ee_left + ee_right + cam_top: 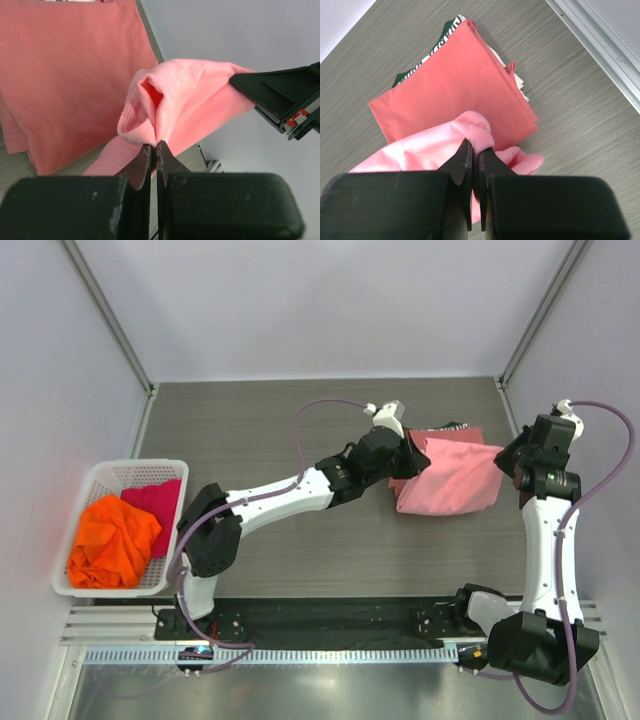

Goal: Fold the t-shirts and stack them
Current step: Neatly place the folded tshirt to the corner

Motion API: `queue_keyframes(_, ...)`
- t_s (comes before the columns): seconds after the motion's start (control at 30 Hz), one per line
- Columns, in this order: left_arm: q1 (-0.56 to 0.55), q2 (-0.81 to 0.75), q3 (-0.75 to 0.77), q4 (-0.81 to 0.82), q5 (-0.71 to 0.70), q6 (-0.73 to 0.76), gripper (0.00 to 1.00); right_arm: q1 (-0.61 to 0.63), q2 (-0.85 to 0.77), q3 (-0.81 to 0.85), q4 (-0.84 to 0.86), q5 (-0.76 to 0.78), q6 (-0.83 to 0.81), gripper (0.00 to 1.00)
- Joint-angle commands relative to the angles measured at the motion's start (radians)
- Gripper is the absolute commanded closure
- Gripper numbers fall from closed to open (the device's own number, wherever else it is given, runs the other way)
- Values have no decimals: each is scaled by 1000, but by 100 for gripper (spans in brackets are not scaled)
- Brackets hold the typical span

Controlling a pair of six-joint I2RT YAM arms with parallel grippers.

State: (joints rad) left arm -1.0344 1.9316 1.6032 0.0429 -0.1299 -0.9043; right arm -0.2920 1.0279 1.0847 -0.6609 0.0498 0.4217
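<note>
Judging by the layout, the work is about midway. A darker salmon-red cotton t-shirt (455, 85) lies folded at the upper right of the top view, and a light pink cotton t-shirt (455, 485) hangs over it, with the left gripper (154, 150) and the right gripper (476, 152) both clenched on its cloth. A crumpled orange t-shirt (112, 540) and a magenta t-shirt (158, 498) lie unfolded in the white plastic lattice basket (140, 464) at the left. A dark green and white patterned cloth (402, 78) peeks from under the salmon shirt, too covered to identify.

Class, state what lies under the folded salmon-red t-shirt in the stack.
Under the salmon-red t-shirt, the edges of a dark green patterned garment and a white one peek out; the rest is covered.
</note>
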Motion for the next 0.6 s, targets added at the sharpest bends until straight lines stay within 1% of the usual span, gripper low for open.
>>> queue_keyframes(0.0,28,4,76,23,1,19,100,-4,27,49,83,2,11,99)
queue_keyframes(0.23,74,70,144,9,50,-10,100,-4,128,99,124,-5,9,99)
queue_keyframes(0.4,96,118,166,26,75,-41,100,-4,192,126,173,-13,22,99)
queue_keyframes(0.57,119,130,178,43,78,-51,100,-4,274,172,211,-21,31,99)
